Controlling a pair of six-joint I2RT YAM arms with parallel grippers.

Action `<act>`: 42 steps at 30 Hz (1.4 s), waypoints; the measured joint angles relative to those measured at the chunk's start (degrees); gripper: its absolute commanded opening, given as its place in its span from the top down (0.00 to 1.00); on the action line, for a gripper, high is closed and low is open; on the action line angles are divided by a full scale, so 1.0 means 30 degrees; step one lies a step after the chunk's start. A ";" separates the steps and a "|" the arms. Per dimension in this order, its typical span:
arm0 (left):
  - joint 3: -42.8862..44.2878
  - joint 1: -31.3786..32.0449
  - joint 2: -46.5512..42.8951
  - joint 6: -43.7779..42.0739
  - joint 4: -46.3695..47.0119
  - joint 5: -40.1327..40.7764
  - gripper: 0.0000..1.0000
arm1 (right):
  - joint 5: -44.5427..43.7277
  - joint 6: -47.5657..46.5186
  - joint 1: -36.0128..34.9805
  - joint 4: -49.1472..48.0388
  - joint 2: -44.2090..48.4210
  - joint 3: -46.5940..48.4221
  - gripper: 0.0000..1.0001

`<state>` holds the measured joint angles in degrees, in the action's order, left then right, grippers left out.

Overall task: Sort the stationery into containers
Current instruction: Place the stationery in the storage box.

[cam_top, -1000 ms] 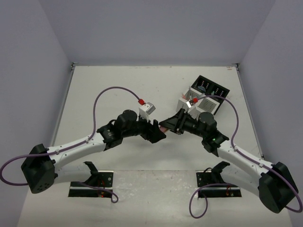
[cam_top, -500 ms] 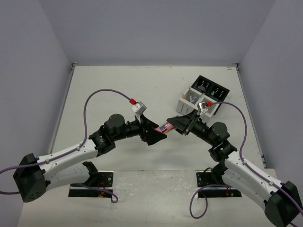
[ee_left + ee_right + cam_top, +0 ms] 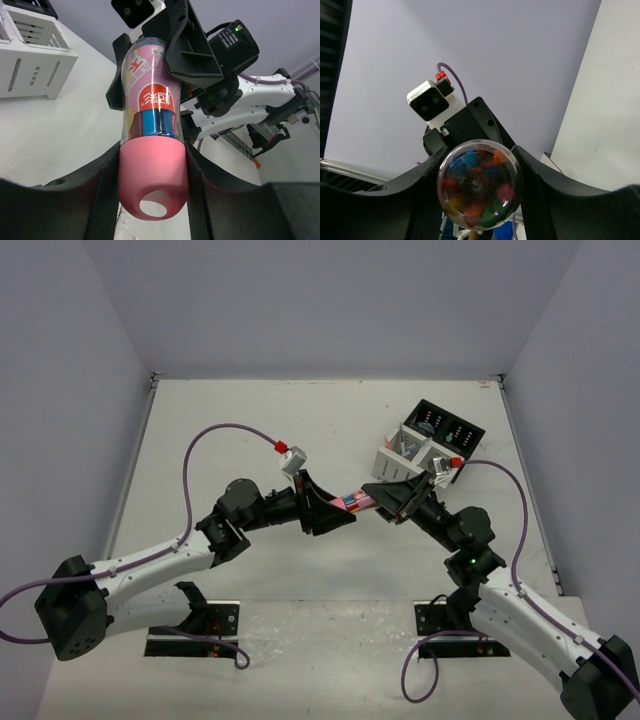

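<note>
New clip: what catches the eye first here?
The left gripper and right gripper both clamp one clear tube, left at its pink cap, right at the clear end, above the middle of the table. The white-and-black organizer stands at the table's far right.

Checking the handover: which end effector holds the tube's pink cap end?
The left end effector: its fingers flank the pink cap of the tube; the right end effector grips the clear end with coloured pieces inside.

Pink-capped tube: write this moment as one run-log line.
phase: mid-air two-arm hold | left gripper: shut on tube, pink cap end | right gripper: shut on clear end | organizer: untouched
</note>
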<state>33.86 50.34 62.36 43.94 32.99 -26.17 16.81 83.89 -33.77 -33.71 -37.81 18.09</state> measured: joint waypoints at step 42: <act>1.6068 0.0141 0.9572 -0.8195 -1.3593 0.6299 1.00 | -1.4431 -0.9236 0.0024 2.2870 0.9608 1.2352 0.01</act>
<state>82.07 50.76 91.07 19.36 -7.79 -7.28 -26.48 56.19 -33.69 34.90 -8.99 55.14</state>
